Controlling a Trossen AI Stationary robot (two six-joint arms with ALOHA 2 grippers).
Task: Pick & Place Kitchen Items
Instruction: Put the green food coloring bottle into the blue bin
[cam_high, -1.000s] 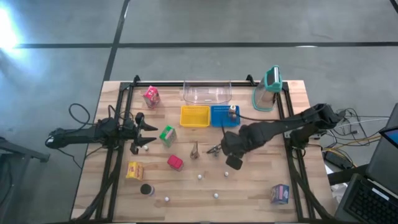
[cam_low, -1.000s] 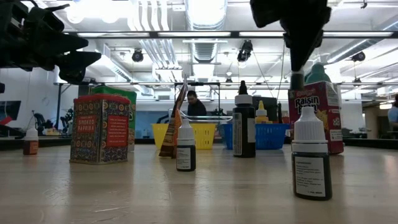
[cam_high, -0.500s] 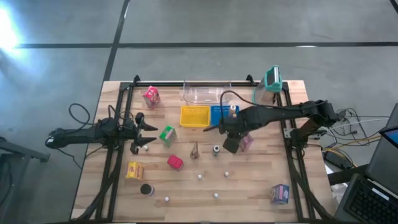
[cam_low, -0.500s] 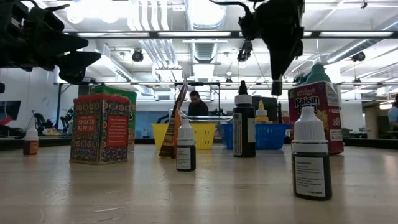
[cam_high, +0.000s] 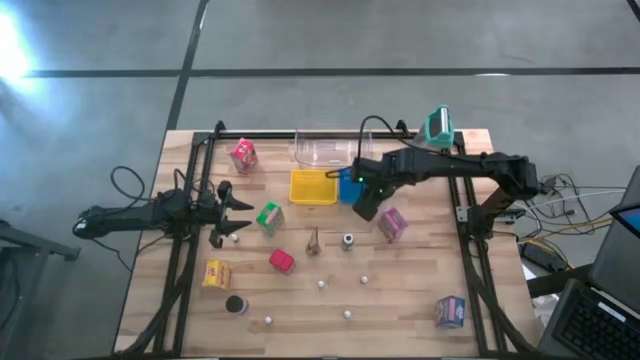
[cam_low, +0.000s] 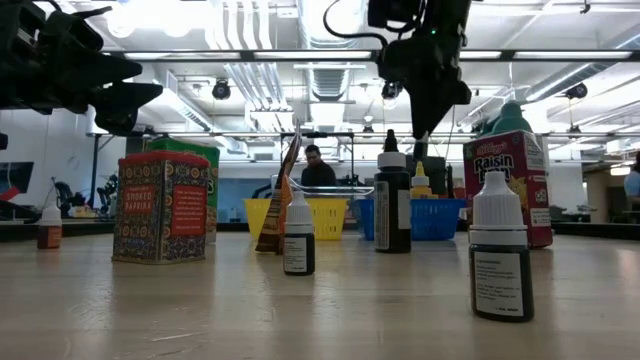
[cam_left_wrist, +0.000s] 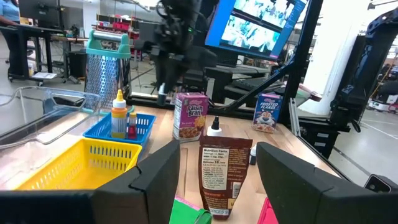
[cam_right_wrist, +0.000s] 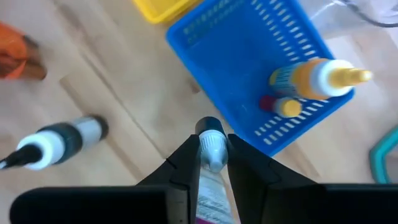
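My right gripper (cam_high: 366, 208) hangs over the near edge of the blue basket (cam_high: 347, 183), shut on a small white-capped bottle (cam_right_wrist: 211, 149). The basket holds a yellow-orange bottle (cam_right_wrist: 317, 76) and a small red one (cam_right_wrist: 278, 106). My left gripper (cam_high: 240, 216) waits open at the table's left, beside a green carton (cam_high: 268, 217). A dark bottle (cam_high: 347, 241), a brown pouch (cam_high: 313, 241) and a pink Raisin Bran carton (cam_high: 392, 225) stand mid-table. Red (cam_high: 281, 261), yellow (cam_high: 216, 273) and purple (cam_high: 450, 311) cartons, a dark disc (cam_high: 236, 304) and white balls (cam_high: 322, 284) sit nearer. My right gripper pinches the small bottle between its two fingers by the white cap (cam_right_wrist: 212, 163). The bottle's cap points back toward the gripper, its dark body running out past the fingertips. The fingers point down from above (cam_low: 421, 120) and the dark body end sticks out below them. The bottle is lifted clear.
A yellow basket (cam_high: 313, 186) adjoins the blue one. A clear tub (cam_high: 333, 150), a metal grater with a teal handle (cam_high: 432, 140) and a pink carton (cam_high: 243, 155) stand along the far edge. Dark rails (cam_high: 185, 250) run down both table sides.
My right gripper has gone from mid-table toward the far edge, to the blue basket, carrying the small bottle clear of the table. It has uncovered the pink Raisin Bran carton. My left arm has kept still.
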